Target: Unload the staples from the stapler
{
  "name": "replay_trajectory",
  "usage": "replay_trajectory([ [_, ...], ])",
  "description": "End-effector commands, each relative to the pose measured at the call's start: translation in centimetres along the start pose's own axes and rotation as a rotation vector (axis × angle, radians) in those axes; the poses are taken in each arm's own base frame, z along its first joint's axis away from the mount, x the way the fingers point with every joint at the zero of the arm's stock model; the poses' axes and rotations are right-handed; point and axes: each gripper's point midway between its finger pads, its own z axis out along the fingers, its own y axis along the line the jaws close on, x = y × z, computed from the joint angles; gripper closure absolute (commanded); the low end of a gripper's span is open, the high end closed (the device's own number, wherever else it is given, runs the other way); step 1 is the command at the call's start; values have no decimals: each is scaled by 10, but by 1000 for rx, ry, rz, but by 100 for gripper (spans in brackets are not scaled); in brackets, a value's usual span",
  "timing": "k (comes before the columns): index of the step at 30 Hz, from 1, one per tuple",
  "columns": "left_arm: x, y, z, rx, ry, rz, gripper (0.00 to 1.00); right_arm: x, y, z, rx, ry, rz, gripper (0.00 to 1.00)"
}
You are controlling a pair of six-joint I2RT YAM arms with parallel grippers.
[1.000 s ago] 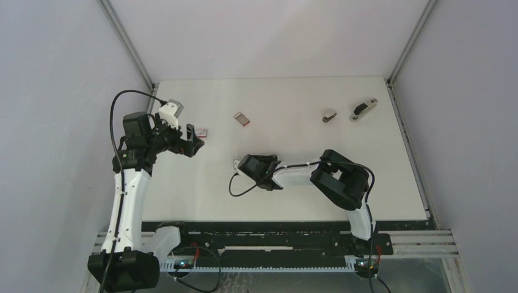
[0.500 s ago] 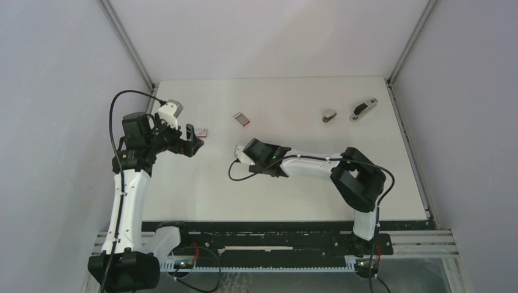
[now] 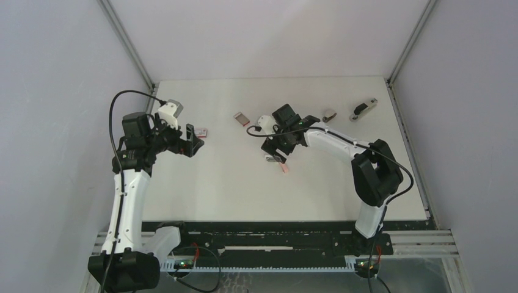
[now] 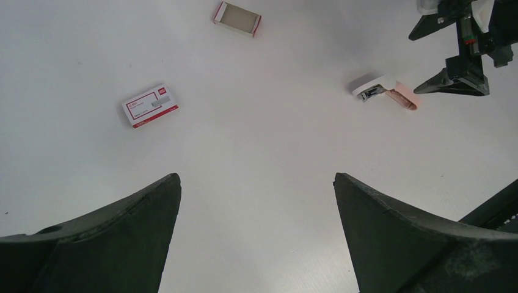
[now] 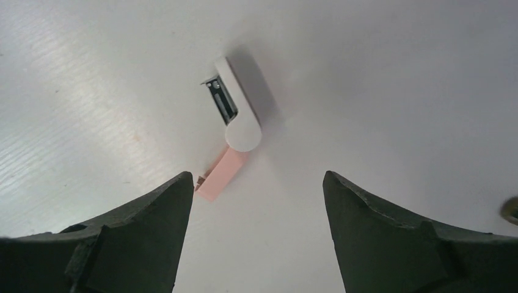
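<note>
Your right tool (image 5: 256,183) stands open above the stapler (image 5: 237,113), which lies folded open on the bench (image 5: 397,73), untouched. Your left tool (image 4: 256,180) hangs wide open, well apart. You cannot make out the staples.

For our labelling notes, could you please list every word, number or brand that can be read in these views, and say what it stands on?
On the closed red-and-white box: a red patch and lines of print on its top face, too small and blurred to read.
On the open box: no print shows.
On the white-and-pink stapler: no marking visible.
No text can be read in any view.
</note>
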Motion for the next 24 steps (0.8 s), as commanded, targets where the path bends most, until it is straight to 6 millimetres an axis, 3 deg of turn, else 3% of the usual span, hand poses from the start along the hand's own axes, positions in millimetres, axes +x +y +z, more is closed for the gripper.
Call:
replay_trajectory([
  [1, -1, -3, 0, 18, -31, 4, 0, -6, 14, -1, -151, -18, 64, 23],
  [24, 4, -4, 4, 39, -18, -4, 1, 5, 7, 35, -214, 37, 154, 47],
])
